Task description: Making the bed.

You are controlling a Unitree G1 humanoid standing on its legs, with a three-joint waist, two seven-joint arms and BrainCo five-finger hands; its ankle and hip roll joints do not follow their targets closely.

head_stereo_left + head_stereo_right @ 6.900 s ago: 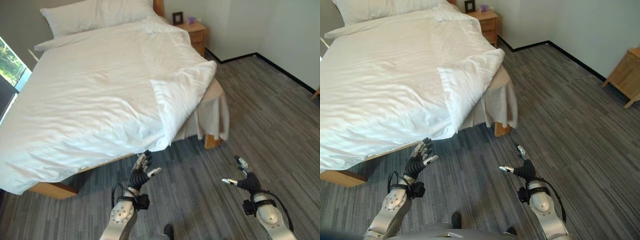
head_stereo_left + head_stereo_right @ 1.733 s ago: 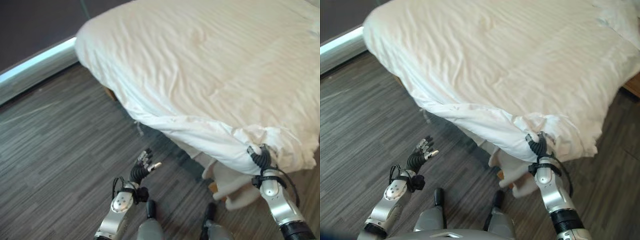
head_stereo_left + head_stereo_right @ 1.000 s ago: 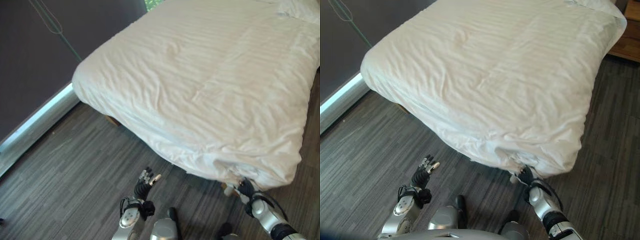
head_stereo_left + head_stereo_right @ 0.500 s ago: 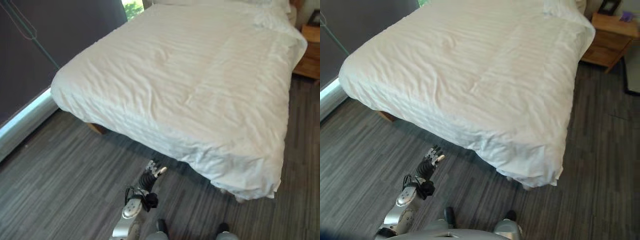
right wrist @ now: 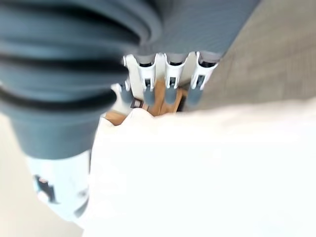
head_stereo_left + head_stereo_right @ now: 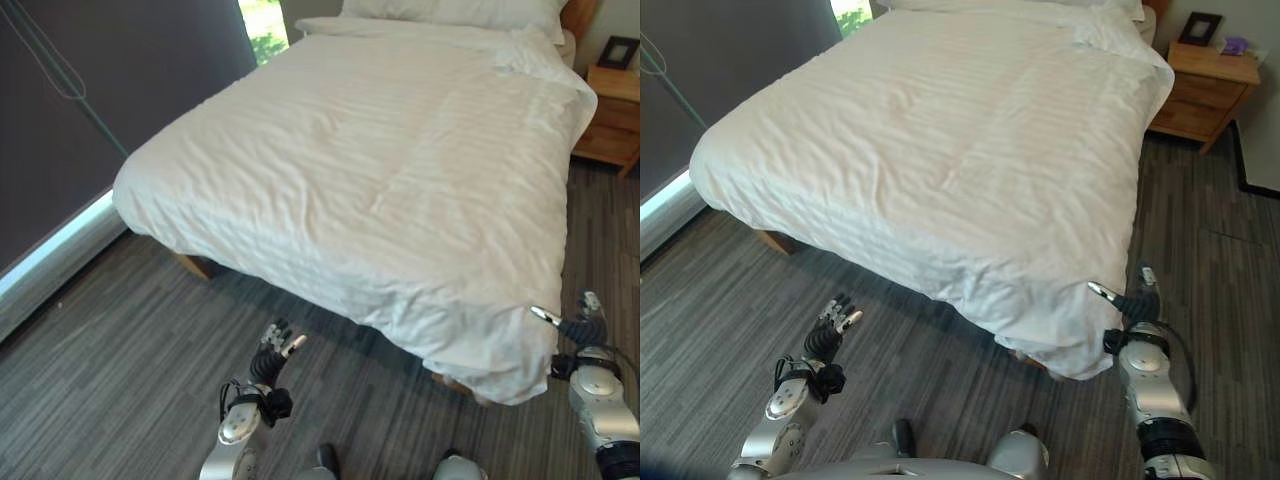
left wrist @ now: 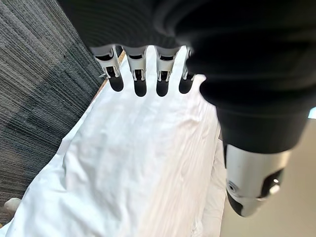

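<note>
White duvet (image 6: 380, 180) spread over the bed (image 6: 195, 265), pillows (image 6: 450, 10) at its head; my left hand (image 6: 272, 356) loose-fingered above the floor (image 6: 100, 380), my right hand (image 6: 1130, 300) spread empty beside the duvet's corner

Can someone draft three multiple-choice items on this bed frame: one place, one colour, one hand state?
1. Where is the wooden nightstand?
A. At the foot of the bed
B. Beside the head of the bed, on the robot's right
C. Under the window

2. What colour is the duvet?
A. White
B. Grey
C. Blue

3. What is the right hand doing?
A. Shut on the duvet
B. Open, beside the duvet's near corner
C. Pressing on a pillow

Answers:
1 B: the nightstand stands by the headboard end at the right.
2 A: the duvet is white all over.
3 B: its fingers are spread and hold no cloth; the left hand is open over the floor.
</note>
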